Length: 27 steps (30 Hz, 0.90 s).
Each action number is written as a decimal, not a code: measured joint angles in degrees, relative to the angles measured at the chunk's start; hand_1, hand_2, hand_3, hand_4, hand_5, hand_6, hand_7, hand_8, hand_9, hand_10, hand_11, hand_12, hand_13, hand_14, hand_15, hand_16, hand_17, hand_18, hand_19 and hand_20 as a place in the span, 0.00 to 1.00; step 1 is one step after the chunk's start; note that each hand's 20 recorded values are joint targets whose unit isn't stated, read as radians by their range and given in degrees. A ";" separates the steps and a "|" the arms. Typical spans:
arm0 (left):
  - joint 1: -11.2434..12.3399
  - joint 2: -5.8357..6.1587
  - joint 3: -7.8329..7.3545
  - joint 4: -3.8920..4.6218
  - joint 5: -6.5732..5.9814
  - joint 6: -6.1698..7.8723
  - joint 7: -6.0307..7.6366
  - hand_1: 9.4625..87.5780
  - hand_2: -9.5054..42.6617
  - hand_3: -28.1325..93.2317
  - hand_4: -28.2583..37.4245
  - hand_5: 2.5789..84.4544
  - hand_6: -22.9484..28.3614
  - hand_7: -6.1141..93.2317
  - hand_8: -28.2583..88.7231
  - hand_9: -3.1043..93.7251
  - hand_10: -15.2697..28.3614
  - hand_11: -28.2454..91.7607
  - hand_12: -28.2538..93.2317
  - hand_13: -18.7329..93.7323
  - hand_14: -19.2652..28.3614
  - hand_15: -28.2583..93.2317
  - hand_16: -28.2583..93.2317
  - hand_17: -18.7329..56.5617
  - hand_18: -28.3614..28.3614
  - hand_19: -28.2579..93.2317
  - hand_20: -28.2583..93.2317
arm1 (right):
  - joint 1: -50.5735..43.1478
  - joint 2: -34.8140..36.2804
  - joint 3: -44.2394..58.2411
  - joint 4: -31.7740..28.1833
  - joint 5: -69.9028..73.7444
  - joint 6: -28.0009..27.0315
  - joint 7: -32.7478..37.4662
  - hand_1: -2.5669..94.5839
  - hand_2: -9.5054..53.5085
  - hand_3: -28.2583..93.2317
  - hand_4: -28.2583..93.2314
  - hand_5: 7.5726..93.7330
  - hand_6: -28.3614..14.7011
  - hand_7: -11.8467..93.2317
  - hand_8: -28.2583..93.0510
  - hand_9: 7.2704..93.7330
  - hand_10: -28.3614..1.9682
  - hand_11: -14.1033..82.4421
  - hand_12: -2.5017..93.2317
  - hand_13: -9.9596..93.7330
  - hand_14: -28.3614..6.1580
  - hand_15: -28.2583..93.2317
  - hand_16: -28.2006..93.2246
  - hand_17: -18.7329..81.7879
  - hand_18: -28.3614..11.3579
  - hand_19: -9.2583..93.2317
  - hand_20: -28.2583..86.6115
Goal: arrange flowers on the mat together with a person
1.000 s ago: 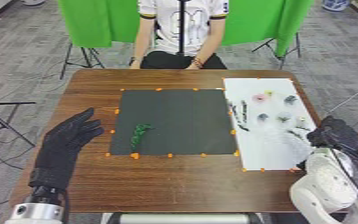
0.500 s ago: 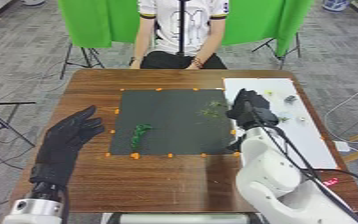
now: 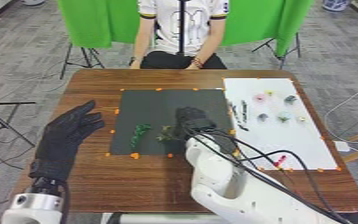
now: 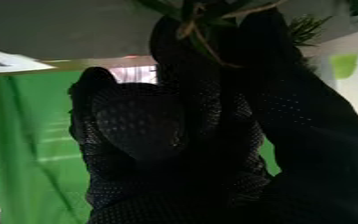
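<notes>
Right hand over the mat, sprig in its fingertips, ready to be set beside the green stem.

I have my right hand point(image 3: 193, 119) over the dark mat point(image 3: 177, 100), fingers closed on a loose, wispy sprig point(image 4: 209, 22), which sits between that hand and the green stem point(image 3: 140, 135) lying on the mat; I can't tell whether it touches the mat. To place it well, I'd turn the wrist gently until the sprig lines up with the stem, lower it flat, then part the fingers slowly and lift straight up, since thin strands could snag on the glove and drag. My left hand point(image 3: 67, 127) waits open at the mat's left, and I'd keep it there. The pink flower point(image 3: 260, 98) and others lie on the white sheet point(image 3: 310, 150), for later.
</notes>
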 measured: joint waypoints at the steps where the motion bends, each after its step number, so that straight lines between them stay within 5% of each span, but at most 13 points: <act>1: -0.20 0.00 0.04 0.04 0.02 -0.05 -0.01 0.15 0.29 0.88 0.00 0.47 0.65 0.22 0.16 0.42 0.82 0.47 0.32 0.39 0.97 0.67 0.15 0.13 0.88 0.64 0.32 | 0.48 -0.51 -0.14 0.59 0.13 -0.53 -0.07 0.55 0.02 0.75 0.03 0.97 0.65 0.27 0.30 0.96 0.56 0.60 0.27 0.95 0.66 0.79 0.39 0.71 0.16 1.00 0.47; 5: -0.63 -0.04 0.04 0.13 0.19 -0.41 -0.08 0.15 0.29 0.88 0.00 0.47 0.65 0.22 0.16 0.42 0.83 0.47 0.32 0.39 0.97 0.67 0.15 0.13 0.88 0.64 0.32 | 2.12 -2.11 -0.30 2.49 0.71 -3.01 0.13 0.52 0.05 0.76 0.04 0.99 0.66 0.27 0.29 0.98 0.56 0.60 0.27 0.95 0.65 0.81 0.39 0.73 0.14 1.00 0.52; 10: -0.80 -0.09 0.01 0.19 0.35 -0.83 -0.34 0.15 0.29 0.88 0.00 0.47 0.64 0.22 0.16 0.42 0.83 0.47 0.32 0.39 0.97 0.67 0.15 0.13 0.88 0.64 0.32 | 3.37 -2.96 -0.77 3.43 1.29 -4.78 1.89 0.46 0.12 0.75 0.05 0.99 0.67 0.28 0.14 0.98 0.52 0.58 0.27 0.95 0.63 0.81 0.40 0.73 0.13 1.00 0.53; 27: -1.58 -0.81 0.03 0.45 1.01 -2.19 -2.12 0.15 0.29 0.88 0.00 0.47 0.65 0.21 0.16 0.42 0.82 0.47 0.32 0.39 0.97 0.67 0.15 0.13 0.88 0.64 0.32 | 1.65 -4.00 0.25 2.44 4.87 -6.06 3.28 0.40 0.24 0.70 0.06 0.96 0.64 0.26 0.14 0.98 0.50 0.54 0.26 0.95 0.63 0.79 0.39 0.73 0.13 1.00 0.50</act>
